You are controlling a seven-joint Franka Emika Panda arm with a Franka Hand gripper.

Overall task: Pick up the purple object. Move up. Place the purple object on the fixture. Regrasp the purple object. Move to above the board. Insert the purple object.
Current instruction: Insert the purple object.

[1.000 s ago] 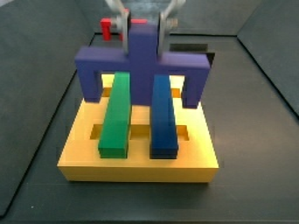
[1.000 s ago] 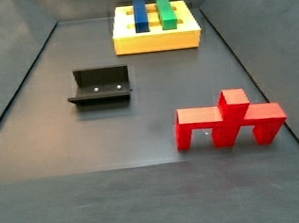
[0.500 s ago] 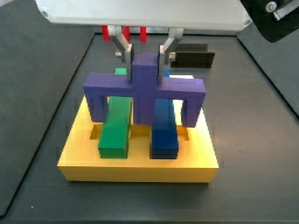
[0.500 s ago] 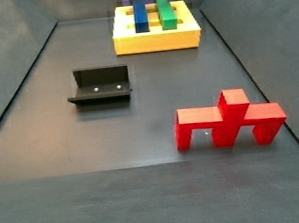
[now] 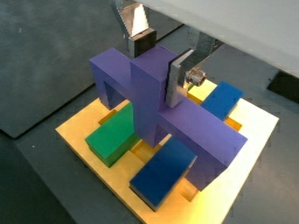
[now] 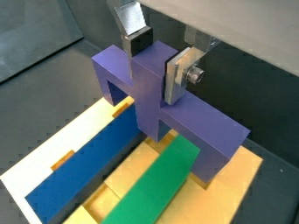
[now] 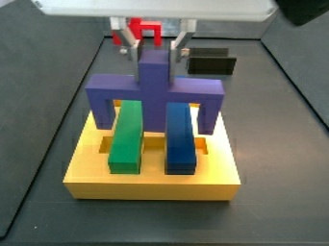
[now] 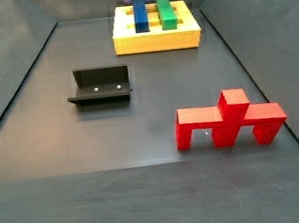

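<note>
Above the board (image 7: 154,179), the gripper (image 5: 162,59) clamps the purple object (image 5: 158,103) between its fingers.

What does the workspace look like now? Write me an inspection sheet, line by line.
Surface: dark floor, walled.
Purple object: upright over the board, legs straddling the green bar and blue bar; seating depth cannot be told.
Fixture: holds nothing, apart from the board.
Clutter: red legged piece standing alone.
Claw: shut on the purple object's stem, above the board.
Cables: nothing seen.
Surroundings: grey walls; nothing else seen.
</note>
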